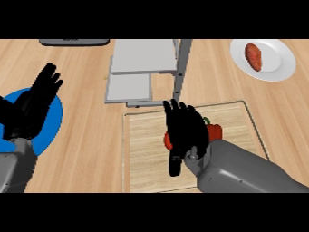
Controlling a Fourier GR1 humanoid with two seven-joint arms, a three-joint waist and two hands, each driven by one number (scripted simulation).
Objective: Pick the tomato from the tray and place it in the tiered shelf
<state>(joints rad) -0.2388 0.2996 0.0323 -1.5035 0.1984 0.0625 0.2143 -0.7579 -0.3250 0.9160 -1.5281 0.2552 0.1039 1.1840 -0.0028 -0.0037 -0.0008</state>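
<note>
where the tray lies, tomato under right hand, fingers straight, left hand spread open

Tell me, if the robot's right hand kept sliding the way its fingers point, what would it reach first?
Probably the grey tiered shelf: the right hand points up-view over the red tomato; height is unclear.

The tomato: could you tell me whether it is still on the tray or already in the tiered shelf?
On the tray: the tomato shows red beneath the right robot hand, short of the shelf.
</note>
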